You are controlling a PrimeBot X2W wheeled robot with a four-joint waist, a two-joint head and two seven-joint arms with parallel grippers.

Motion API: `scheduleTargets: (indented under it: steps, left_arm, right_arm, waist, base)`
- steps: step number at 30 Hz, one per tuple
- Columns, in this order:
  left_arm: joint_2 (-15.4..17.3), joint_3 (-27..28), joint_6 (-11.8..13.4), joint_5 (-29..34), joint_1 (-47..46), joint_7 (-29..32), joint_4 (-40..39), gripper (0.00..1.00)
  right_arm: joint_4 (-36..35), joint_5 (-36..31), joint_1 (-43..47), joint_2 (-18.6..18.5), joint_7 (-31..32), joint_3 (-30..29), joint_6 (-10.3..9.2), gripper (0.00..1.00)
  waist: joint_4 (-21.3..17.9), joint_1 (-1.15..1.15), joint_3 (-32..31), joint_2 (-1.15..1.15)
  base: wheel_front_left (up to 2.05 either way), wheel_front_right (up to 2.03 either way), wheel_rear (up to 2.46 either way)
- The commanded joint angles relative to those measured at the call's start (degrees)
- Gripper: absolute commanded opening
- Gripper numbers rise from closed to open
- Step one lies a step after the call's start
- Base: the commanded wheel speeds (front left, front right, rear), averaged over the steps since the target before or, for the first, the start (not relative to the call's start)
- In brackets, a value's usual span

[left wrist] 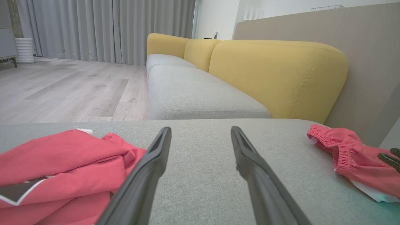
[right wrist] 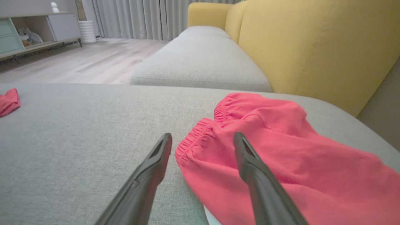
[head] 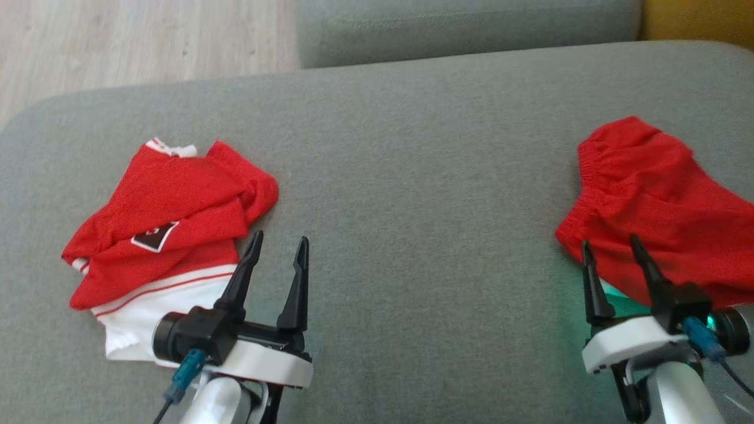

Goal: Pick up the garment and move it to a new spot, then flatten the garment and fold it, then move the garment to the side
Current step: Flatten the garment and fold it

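Lying crumpled at the right of the grey sofa cushion (head: 412,176), the red shorts (head: 654,194) are judged light and limp; grip the elastic waistband (head: 589,176). Left pincer (head: 280,237) and right pincer (head: 609,241) stand wide, empty.

Folded red-and-white shirt (head: 171,224) lies left; rumpled red shorts (head: 654,200) right.

No words or numbers can be read. The red and white shirt (head: 177,194) has a small black patch (head: 154,236) with a mark, too blurry to read.
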Motion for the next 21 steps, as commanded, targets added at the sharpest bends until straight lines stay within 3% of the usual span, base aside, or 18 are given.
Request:
scheduleTargets:
  steps: [1, 16, 17, 18, 19, 21]
  left_arm:
    - [-0.1, 1.4, -0.3, 0.8, -2.7, -0.5, -1.3, 1.0]
    - [-1.0, 0.6, -0.9, 1.6, -5.5, -0.5, -0.5, 1.0]
    - [-1.1, 0.6, -0.9, 1.7, -5.6, -0.5, -0.4, 1.0]
    - [-1.1, 0.6, -0.9, 1.7, -5.7, -0.5, -0.3, 1.0]
    - [-1.2, 0.5, -0.9, 1.7, -5.8, -0.5, -0.2, 1.0]
    - [-1.4, 0.5, -0.9, 1.7, -5.9, -0.5, -0.1, 1.0]
  right_arm:
    - [0.1, -1.0, -3.2, -0.3, 0.3, 1.2, -0.04, 1.0]
    - [19.0, -5.1, -14.8, -0.3, 3.7, -4.3, -0.04, 1.0]
    - [20.0, -4.5, -15.4, -0.3, 3.6, -4.4, -0.04, 0.96]
    - [20.8, -3.7, -16.0, -0.3, 3.4, -4.4, -0.04, 0.33]
    - [21.6, -3.1, -16.6, -0.3, 3.3, -4.4, -0.04, 0.0]
    - [23.0, -1.8, -17.7, -0.3, 2.8, -4.1, -0.04, 0.0]
  waist:
    - [1.1, 0.0, 1.4, 0.0]
    - [4.5, 0.0, 5.8, 0.0]
    - [4.5, 0.0, 5.9, 0.0]
    - [4.5, 0.0, 5.9, 0.0]
    - [4.5, 0.0, 5.9, 0.0]
    - [4.4, 0.0, 5.9, 0.0]
  base:
    - [0.0, 0.0, 0.0]
    - [0.0, 0.0, 0.0]
    - [0.0, 0.0, 0.0]
    - [0.0, 0.0, 0.0]
    - [0.0, 0.0, 0.0]
    - [0.0, 0.0, 0.0]
